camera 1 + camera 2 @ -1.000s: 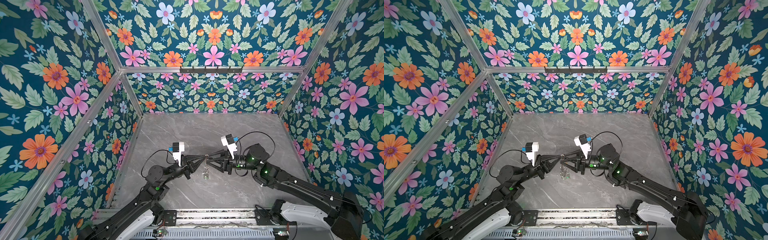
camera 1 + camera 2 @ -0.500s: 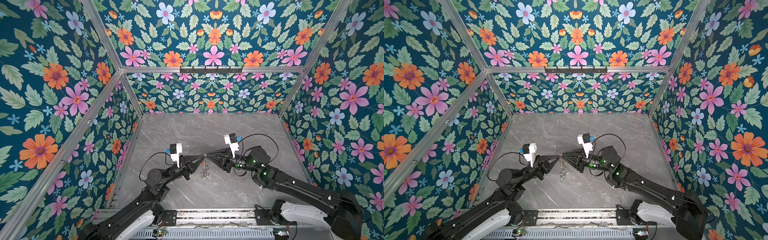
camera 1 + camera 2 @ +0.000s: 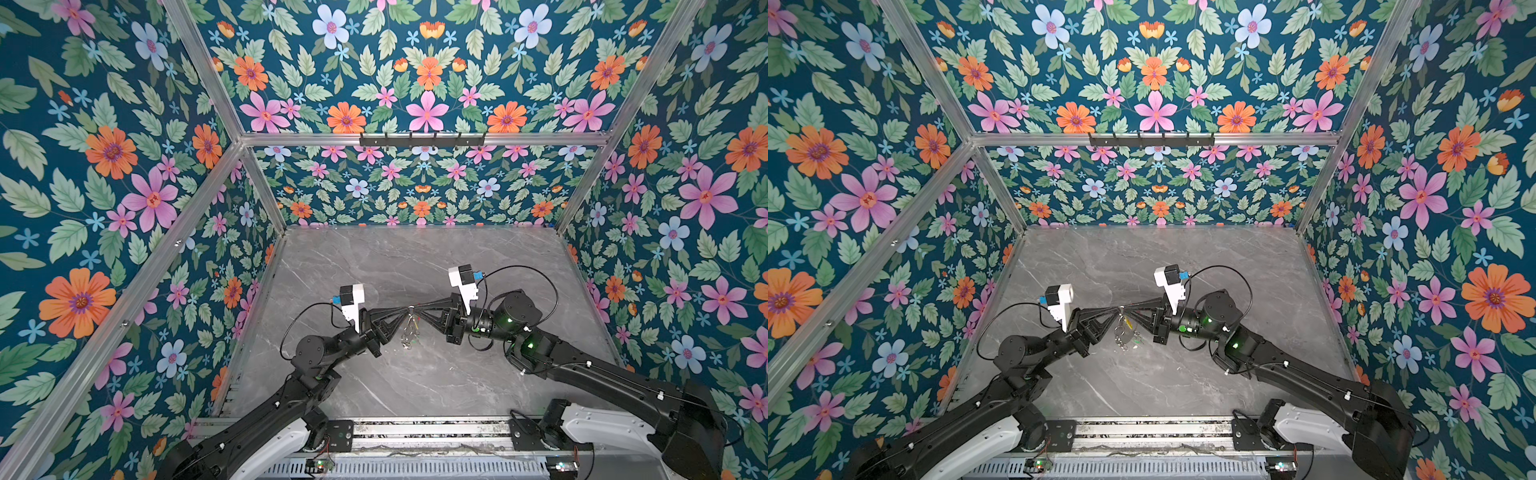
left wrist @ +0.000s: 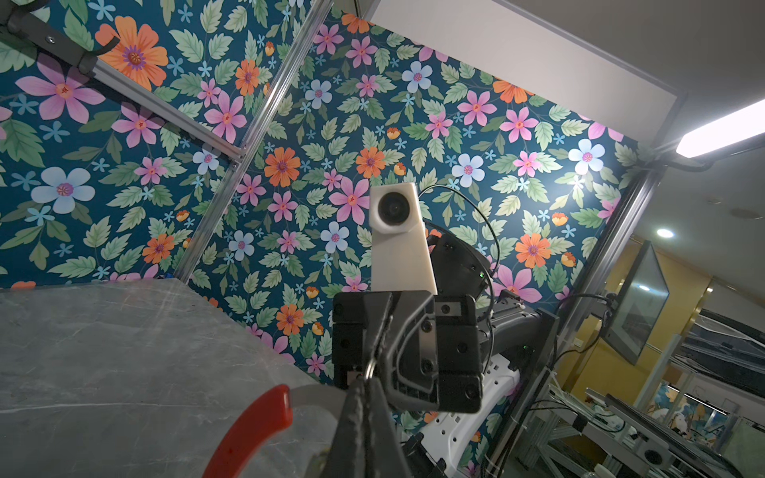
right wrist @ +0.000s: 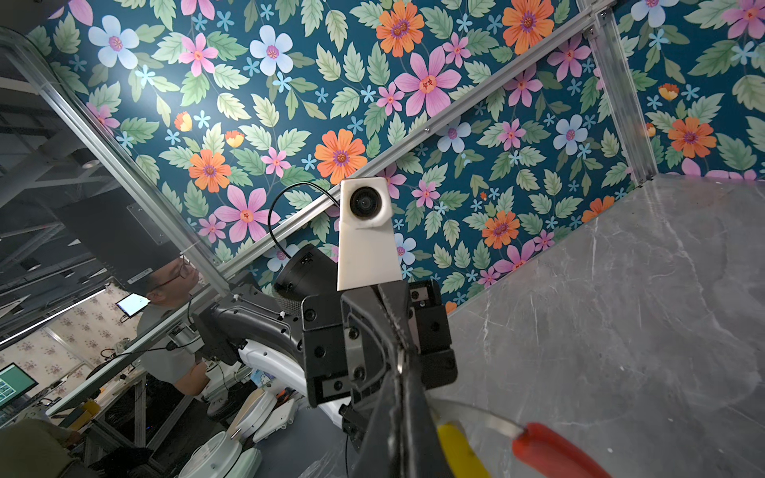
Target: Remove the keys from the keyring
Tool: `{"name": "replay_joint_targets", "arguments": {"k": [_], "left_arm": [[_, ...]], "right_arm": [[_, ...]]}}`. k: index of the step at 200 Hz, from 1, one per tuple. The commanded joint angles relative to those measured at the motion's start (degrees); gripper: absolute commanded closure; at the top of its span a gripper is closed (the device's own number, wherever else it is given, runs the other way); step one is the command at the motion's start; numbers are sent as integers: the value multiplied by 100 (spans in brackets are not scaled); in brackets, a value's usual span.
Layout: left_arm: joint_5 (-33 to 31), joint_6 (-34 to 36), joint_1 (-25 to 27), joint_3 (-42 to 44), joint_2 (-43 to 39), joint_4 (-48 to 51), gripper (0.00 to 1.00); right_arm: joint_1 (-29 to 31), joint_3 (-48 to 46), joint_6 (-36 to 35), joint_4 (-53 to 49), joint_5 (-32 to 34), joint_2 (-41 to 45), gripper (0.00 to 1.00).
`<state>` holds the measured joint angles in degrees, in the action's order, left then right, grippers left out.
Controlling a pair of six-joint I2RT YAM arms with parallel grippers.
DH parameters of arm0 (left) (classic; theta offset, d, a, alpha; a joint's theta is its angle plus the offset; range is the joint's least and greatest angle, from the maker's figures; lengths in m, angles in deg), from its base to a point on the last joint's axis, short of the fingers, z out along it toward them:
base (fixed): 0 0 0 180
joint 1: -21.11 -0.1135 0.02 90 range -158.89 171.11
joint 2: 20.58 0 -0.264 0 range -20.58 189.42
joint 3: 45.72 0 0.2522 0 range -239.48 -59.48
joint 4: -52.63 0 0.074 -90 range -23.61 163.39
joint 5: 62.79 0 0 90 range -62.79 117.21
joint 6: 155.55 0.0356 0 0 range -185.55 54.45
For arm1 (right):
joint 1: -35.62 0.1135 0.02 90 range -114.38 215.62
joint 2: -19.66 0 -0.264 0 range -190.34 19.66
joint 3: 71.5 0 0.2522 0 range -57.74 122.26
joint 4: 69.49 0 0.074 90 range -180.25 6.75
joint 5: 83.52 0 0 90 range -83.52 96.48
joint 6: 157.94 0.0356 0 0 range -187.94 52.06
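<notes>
Nearest, the keys [image 3: 1128,324] hang in a small bunch: a yellow one and a speck of green among silver loops. They dangle from the keyring [image 4: 252,426] well above the grey counter [image 3: 415,382], about mid-width. None has come off.

Just beyond them, the two arms meet tip to tip at the ring's top. The left gripper [image 3: 405,309] has its fingers pressed together on the rim, the same hold as a second ago.

The change is on the right. The right gripper [image 3: 416,309] came in from the right with its fingers spread, and it has now clamped them shut. In its wrist view the grey band and the red segment run out from between them. So it seems to pinch the ring too, right beside the left's hold, though the exact spot is too small to tell.

I judge the ring is now braced from both sides, ready for a key to be worked off. The grips sit very close together, which may leave little room for that.
</notes>
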<state>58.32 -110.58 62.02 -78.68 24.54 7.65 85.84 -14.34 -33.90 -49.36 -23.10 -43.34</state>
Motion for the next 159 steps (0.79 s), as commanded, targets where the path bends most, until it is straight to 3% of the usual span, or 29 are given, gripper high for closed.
{"name": "replay_joint_targets", "arguments": {"k": [1,31,48,106,159], "left_arm": [[150,-5,11,-110,45,-225,99],[285,94,4,-233,-177,428,66],[407,278,5,-404,-330,1069,58],[1162,849,2,-1197,-330,2786,64],[1578,1102,0,-1696,-11,3601,71]], "right_arm": [[15,149,-249,-478,-83,113,100],[-44,575,-884,-1902,-125,369,100],[-149,890,-1233,-2739,-276,459,100],[-530,1719,-2296,-4701,-930,537,100],[-530,2082,-2586,-5205,-1098,400,100]]}}
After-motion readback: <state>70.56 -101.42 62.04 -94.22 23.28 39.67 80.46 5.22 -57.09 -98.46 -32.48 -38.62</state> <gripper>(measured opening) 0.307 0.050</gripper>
